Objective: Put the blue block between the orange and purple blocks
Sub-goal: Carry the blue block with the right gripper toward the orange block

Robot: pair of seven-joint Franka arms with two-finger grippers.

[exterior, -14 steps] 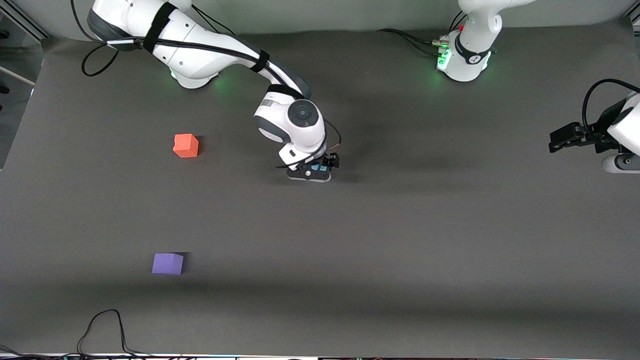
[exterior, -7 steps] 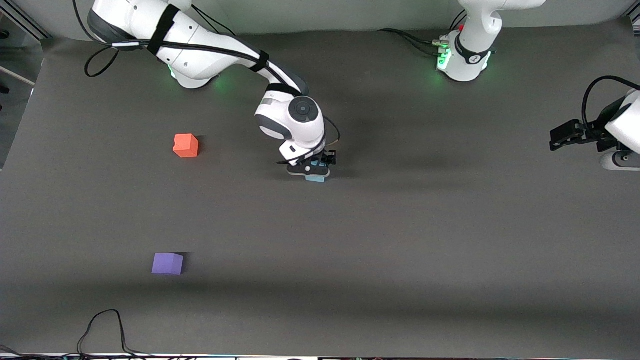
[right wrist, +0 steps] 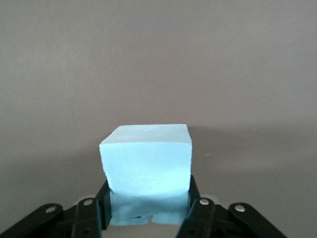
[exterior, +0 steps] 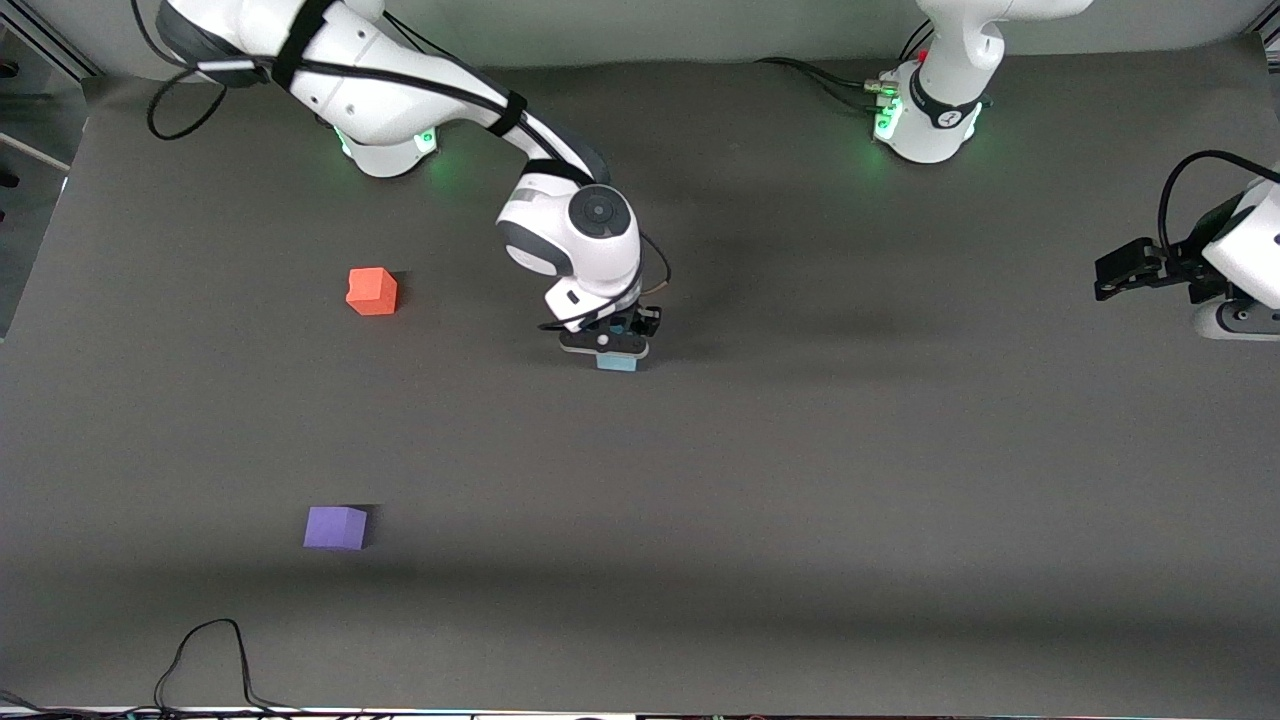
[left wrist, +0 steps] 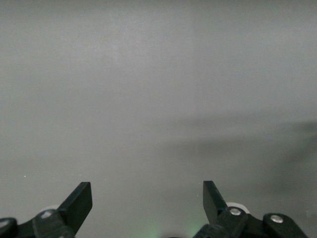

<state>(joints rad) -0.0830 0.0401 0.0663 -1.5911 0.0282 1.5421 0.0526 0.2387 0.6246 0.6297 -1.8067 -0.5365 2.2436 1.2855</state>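
Note:
My right gripper point(exterior: 617, 357) is shut on the light blue block point(exterior: 617, 363) and holds it above the middle of the grey mat. In the right wrist view the blue block point(right wrist: 146, 163) sits squeezed between the two black fingers point(right wrist: 101, 201). The orange block point(exterior: 372, 291) lies on the mat toward the right arm's end. The purple block point(exterior: 335, 527) lies nearer to the front camera than the orange one, with bare mat between them. My left gripper point(exterior: 1108, 279) waits open and empty at the left arm's end of the table; the left wrist view shows its gripper point(left wrist: 147, 198) over bare mat.
A black cable point(exterior: 205, 660) loops on the mat near the front edge, nearer to the camera than the purple block. The arm bases point(exterior: 925, 110) stand along the edge farthest from the front camera.
My right gripper has closed on the blue block and carried it slightly toward the right arm's end of the table. The left arm has barely moved.

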